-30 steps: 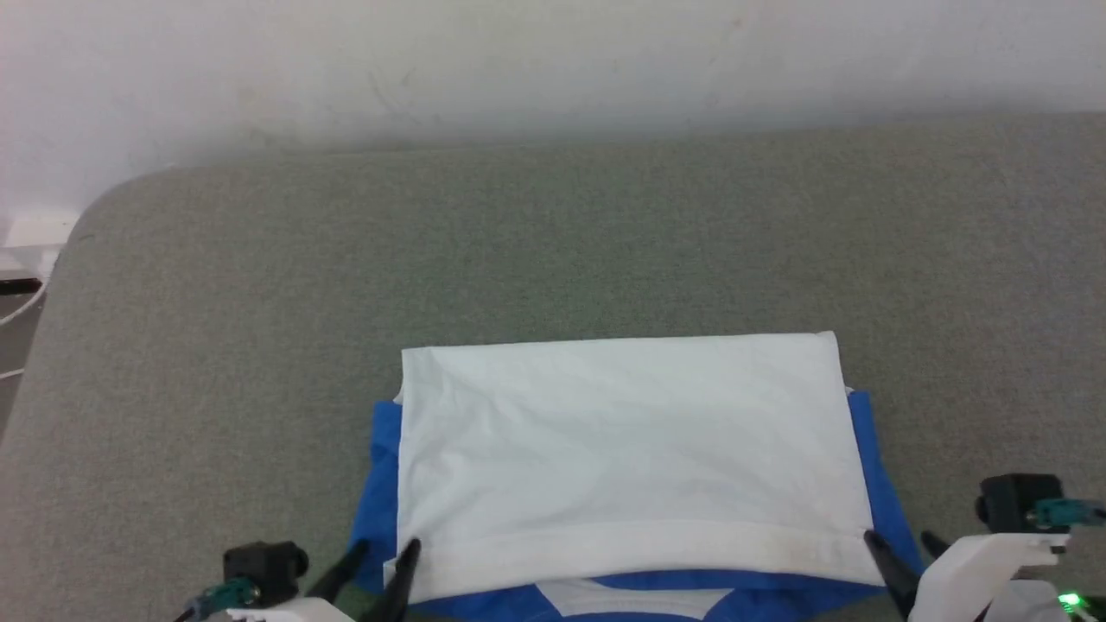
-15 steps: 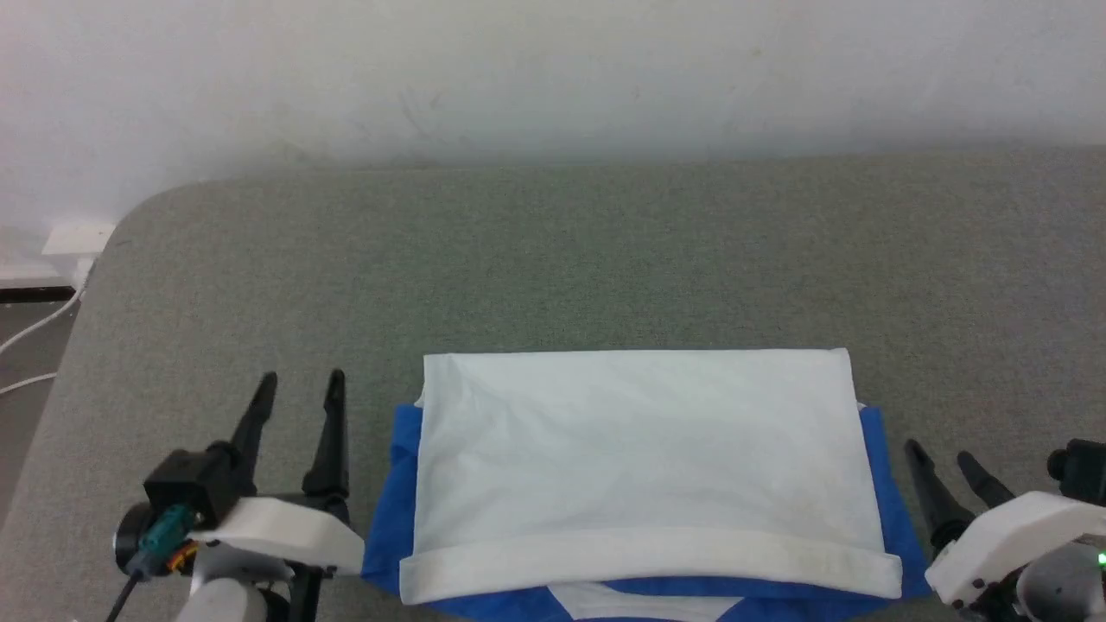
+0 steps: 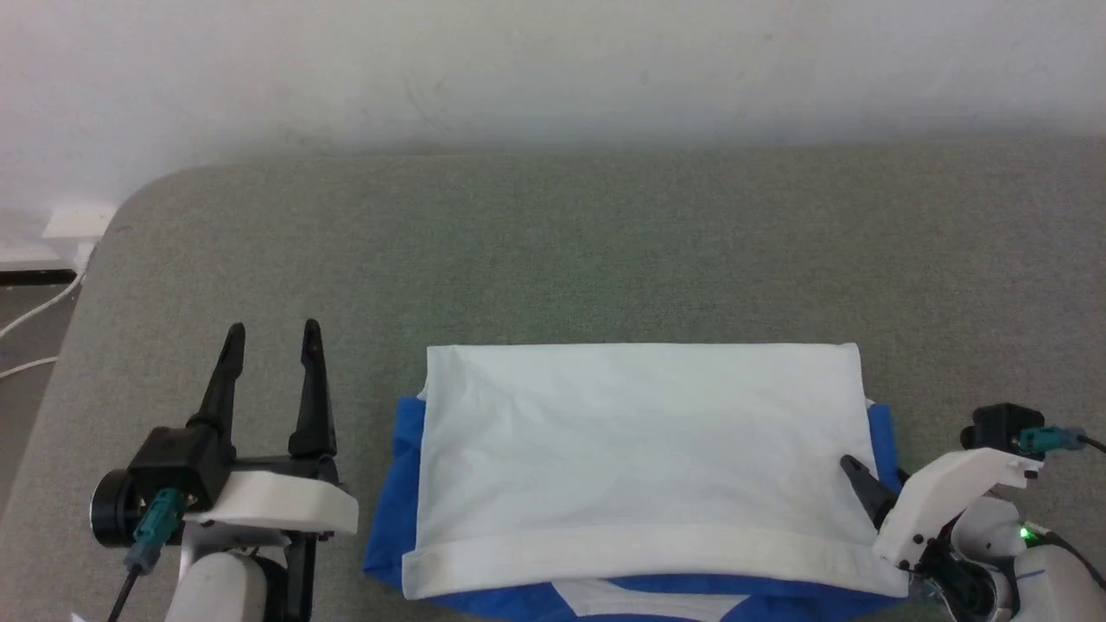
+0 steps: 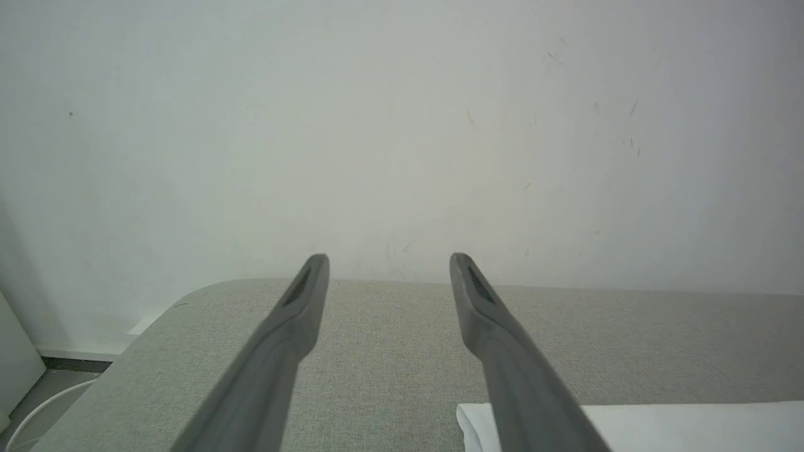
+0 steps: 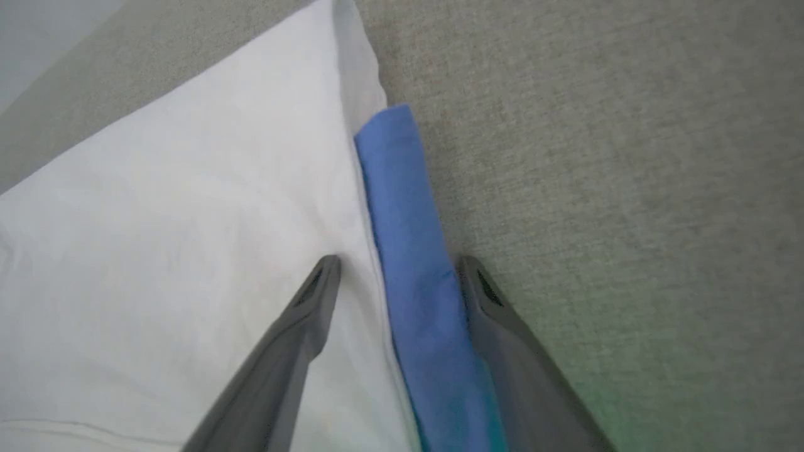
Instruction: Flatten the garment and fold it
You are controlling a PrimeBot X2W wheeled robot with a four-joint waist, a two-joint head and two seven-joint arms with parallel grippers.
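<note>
The garment [image 3: 639, 458] lies folded into a white rectangle near the front of the grey-green surface, with blue sleeve cloth showing along both sides and the near edge. My left gripper [image 3: 272, 333] stands open to its left, apart from the cloth, fingers pointing at the wall. In the left wrist view the left gripper [image 4: 388, 257] holds nothing, and a white corner of the garment [image 4: 628, 427] sits low on the right. My right gripper [image 3: 873, 471] is open at the garment's right edge. In the right wrist view the right gripper [image 5: 399, 260] straddles the blue edge fold [image 5: 408, 251].
The padded grey-green surface [image 3: 553, 259] stretches wide behind and beside the garment, with its rounded corner at the far left. A white wall [image 3: 553, 69] rises behind it. A white cable [image 3: 34, 315] and a socket lie on the floor past the left edge.
My left gripper has left the garment's near-left corner and now stands farther left, pointing forward. My right gripper has swung in onto the garment's right edge. The head view has shifted slightly.
</note>
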